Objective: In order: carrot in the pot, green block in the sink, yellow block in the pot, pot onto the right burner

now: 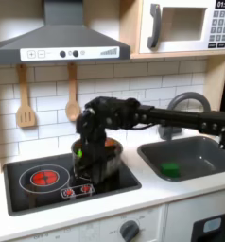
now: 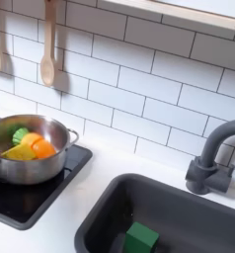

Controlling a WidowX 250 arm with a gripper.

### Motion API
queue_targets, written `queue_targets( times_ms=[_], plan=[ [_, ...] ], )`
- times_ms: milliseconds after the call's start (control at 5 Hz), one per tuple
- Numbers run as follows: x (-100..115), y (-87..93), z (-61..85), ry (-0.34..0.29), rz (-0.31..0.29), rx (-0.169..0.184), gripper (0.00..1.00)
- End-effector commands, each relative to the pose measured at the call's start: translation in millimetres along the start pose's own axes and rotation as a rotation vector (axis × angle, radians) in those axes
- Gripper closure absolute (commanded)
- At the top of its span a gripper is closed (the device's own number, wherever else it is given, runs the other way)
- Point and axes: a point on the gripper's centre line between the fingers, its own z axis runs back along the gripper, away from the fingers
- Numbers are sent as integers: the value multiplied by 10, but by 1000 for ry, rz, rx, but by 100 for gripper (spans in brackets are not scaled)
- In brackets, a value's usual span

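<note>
Starting at the first exterior view's left: two wooden utensils [image 1: 25, 102] hang on the white tiled wall [image 1: 124, 80] under the grey range hood [image 1: 60, 43]. Below them sits the black cooktop [image 1: 29, 181], its left burner [image 1: 45, 176] red in the centre. On the right half of that cooktop stands the pot [image 1: 107, 161], with something orange showing inside it.

The gripper [image 1: 83, 151] is down at the pot, the black arm [image 1: 157, 115] stretching away to the first exterior view's right. Its fingers are lost against the dark pot wall, so I cannot tell whether the pincer is wide, narrow or holding anything.

Further right, the sink [image 1: 204, 146] is sunk into the white counter [image 1: 105, 203], the arched faucet [image 1: 185, 102] curving behind it, and the green block [image 1: 169, 169] lies on the basin floor. A microwave [image 1: 190, 24] sits up top.

Now the second exterior view, again from its left: the pot [image 2: 16, 166] sits on the cooktop's edge, and inside it the carrot [image 2: 40, 148] lies with its green leafy end toward the second exterior view's left, the yellow block [image 2: 19, 150] touching it. Over to the right, the faucet [image 2: 210, 158] stands at the sink's [image 2: 105, 212] far rim, and the green block [image 2: 141, 237] rests on the basin's bottom.
</note>
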Motion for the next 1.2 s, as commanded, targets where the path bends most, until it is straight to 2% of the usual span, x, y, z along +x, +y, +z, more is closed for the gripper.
queue_targets(
  times_ms=[0,600,1000],
  plan=[
    [18,40,-88,17,6,5,100],
    [37,73,-230,50,16,17,100],
    [83,109,-232,52,29,18,100]
  ],
)
